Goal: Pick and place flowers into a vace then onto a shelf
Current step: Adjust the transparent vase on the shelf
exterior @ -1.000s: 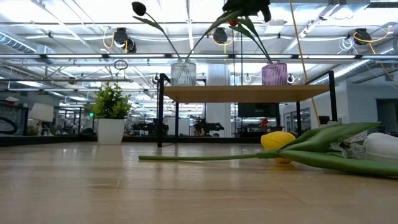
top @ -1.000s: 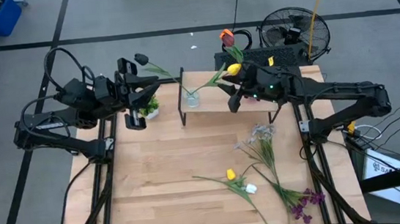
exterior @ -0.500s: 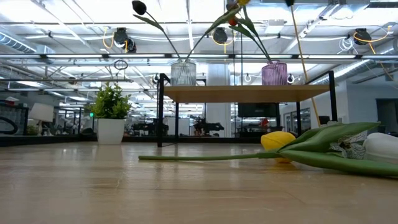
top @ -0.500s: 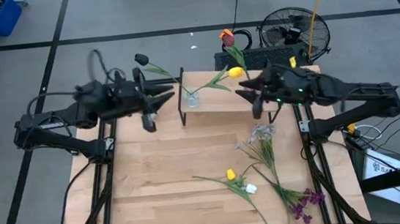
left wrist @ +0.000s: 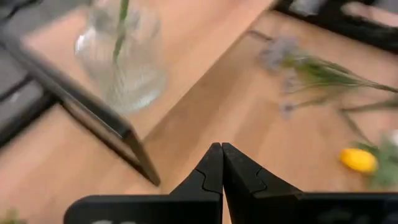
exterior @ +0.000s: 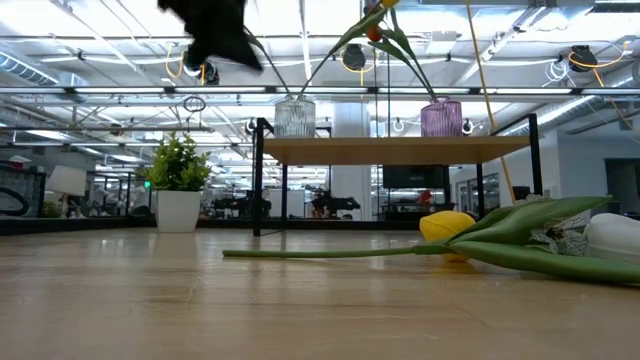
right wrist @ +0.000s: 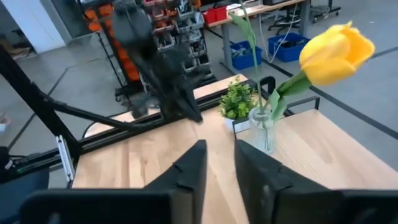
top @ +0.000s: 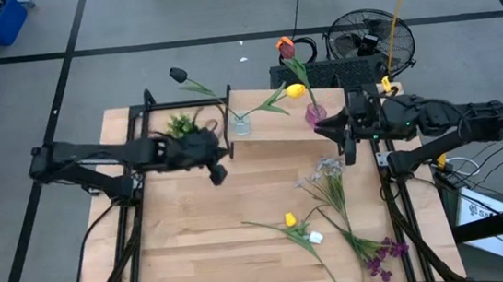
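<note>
Your left end effector hangs over the bench just in front of the shelf, near its left leg; its fingers are pressed together with nothing between them. Past those fingers, the left wrist view shows the clear glass vase standing on the shelf, a green stem rising from it, so the vase sits just beyond your tool. Farther off on the bench lie loose flowers: a yellow bloom and a pale spray.

Your right end effector is at the right end of the shelf, just beside the pink vase. Its fingers stand slightly apart, a narrow gap between them, and they grip nothing. A yellow tulip leans out from the clear vase ahead of it, and the small potted plant stands behind that vase.

On the bench in front of both arms lie the remaining flowers: a yellow and white pair near the middle, and purple heads toward the right front corner.
</note>
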`<state>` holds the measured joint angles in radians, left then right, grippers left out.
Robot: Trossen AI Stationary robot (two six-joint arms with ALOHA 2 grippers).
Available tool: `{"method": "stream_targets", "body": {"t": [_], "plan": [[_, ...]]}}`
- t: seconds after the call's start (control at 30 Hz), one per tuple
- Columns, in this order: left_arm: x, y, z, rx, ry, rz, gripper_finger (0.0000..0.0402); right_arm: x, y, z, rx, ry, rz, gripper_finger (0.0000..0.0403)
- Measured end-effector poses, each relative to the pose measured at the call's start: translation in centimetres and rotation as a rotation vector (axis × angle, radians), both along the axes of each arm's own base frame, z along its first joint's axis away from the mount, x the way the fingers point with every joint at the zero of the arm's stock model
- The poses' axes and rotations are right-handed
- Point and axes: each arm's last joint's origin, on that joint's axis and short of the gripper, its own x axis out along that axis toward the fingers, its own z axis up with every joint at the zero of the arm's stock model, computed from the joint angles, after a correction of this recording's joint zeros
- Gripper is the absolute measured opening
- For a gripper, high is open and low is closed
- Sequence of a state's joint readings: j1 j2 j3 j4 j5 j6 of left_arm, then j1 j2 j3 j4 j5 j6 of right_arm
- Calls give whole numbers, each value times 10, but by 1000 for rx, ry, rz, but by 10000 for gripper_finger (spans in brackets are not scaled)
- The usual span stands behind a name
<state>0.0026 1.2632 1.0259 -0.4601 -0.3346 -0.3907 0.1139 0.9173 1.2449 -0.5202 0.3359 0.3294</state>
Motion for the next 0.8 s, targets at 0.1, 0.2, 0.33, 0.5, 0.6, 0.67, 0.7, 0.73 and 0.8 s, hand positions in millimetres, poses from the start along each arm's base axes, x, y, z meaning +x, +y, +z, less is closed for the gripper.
{"method": "stream_targets", "body": {"t": [0.1,0.2,0.33,0.5,0.6,0.67,0.7,0.73,0.8], "plan": [[15,7,-28,-60,-54,157,3,3,1,-2,-3,19,-1,24],[27,15,-43,-10,-102,275,2,4,1,-3,-9,26,0,5],[39,27,-51,113,-98,324,2,7,1,-5,-8,34,-1,9],[46,38,-61,141,-70,323,1,9,1,-6,-7,38,-2,2],[48,45,-64,148,-66,319,1,9,1,-5,-6,36,-3,2],[48,48,-63,159,-67,316,1,9,1,-6,-7,38,-3,1],[49,49,-62,160,-79,316,1,9,1,-6,-7,37,-3,1],[50,50,-61,162,-97,317,1,9,1,-6,-7,37,-3,1],[51,52,-57,176,-126,312,1,9,1,-6,-7,37,-3,1]]}}
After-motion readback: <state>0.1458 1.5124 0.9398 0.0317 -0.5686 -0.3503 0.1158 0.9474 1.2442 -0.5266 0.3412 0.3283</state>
